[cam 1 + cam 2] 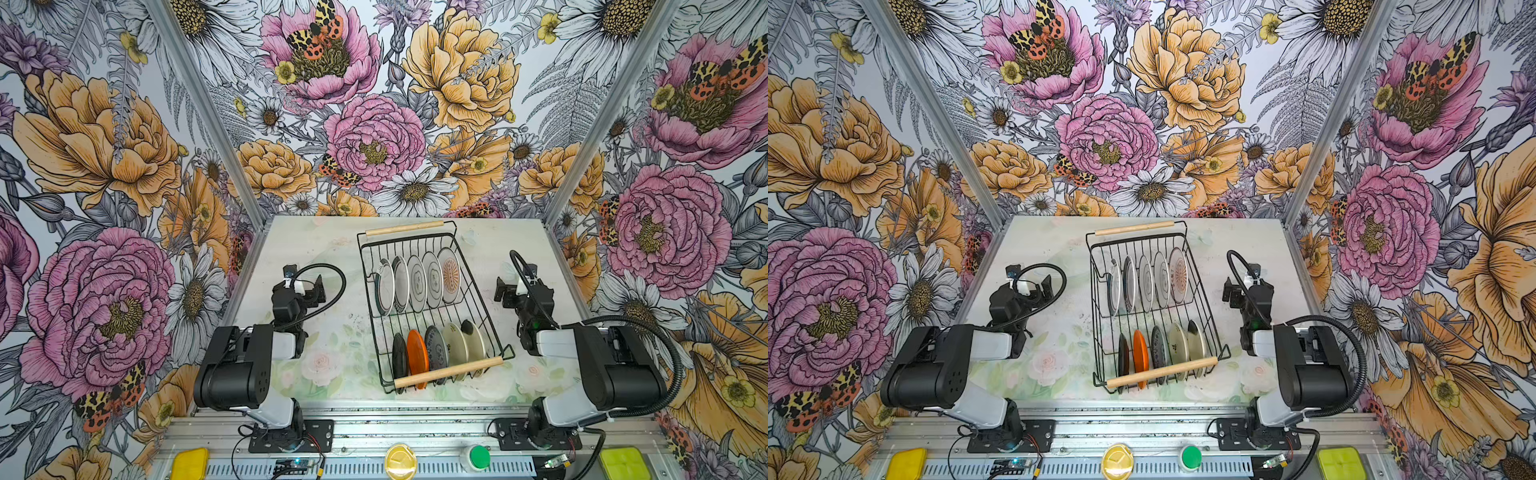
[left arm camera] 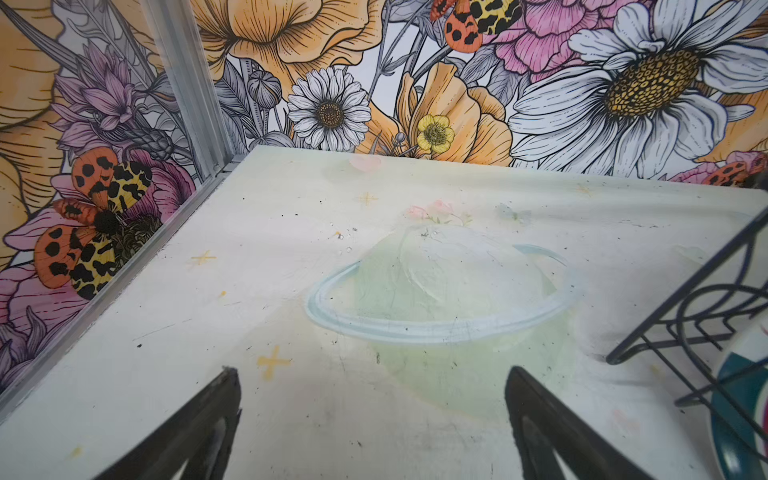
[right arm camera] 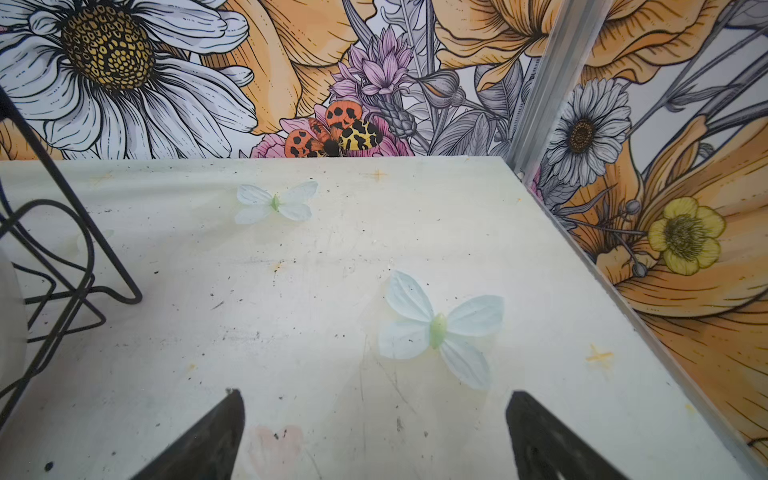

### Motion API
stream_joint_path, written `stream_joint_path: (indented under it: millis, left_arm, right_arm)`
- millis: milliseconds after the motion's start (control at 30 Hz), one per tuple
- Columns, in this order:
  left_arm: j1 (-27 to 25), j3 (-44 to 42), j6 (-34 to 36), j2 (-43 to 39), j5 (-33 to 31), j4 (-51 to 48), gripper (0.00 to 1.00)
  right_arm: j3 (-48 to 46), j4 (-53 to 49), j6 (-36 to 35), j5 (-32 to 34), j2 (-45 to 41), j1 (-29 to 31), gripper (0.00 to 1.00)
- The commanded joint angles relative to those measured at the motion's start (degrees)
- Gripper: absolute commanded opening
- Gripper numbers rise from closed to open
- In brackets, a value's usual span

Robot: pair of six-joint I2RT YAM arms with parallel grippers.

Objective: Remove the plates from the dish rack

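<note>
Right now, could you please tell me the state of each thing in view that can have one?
dish rack: upright, loaded
far row of plates: five, on edge in slots
near row of plates: five, on edge in slots
left gripper: open, empty, clear of rack
right gripper: open, empty, clear of rack

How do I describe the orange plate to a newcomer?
Find the black wire dish rack in the middle of the table. Its row nearest the robot stands behind a wooden handle. Second from left there, the orange plate is the only brightly coloured one, between a black plate and a dark patterned plate.
</note>
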State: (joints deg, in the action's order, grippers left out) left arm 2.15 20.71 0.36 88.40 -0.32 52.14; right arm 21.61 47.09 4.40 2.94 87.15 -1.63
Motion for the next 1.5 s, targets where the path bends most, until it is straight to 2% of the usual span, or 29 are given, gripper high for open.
stream_joint_path:
  millis: [0, 1267, 1467]
  left_arm:
    - [0.2, 1.1, -0.4, 0.5, 1.2, 1.4, 0.99]
    - [0.1, 1.1, -0.4, 0.5, 1.2, 1.4, 0.99]
    - [0.0, 1.6, 0.1, -0.9, 0.9, -0.6, 0.99]
  right_arm:
    - [1.1, 2.2, -0.6, 0.1, 0.8, 0.6, 0.99]
    - [0.9, 2.2, -0.6, 0.0, 0.7, 0.4, 1.00]
    - [0.4, 2.0, 0.6, 2.9, -1.3, 0.5, 0.99]
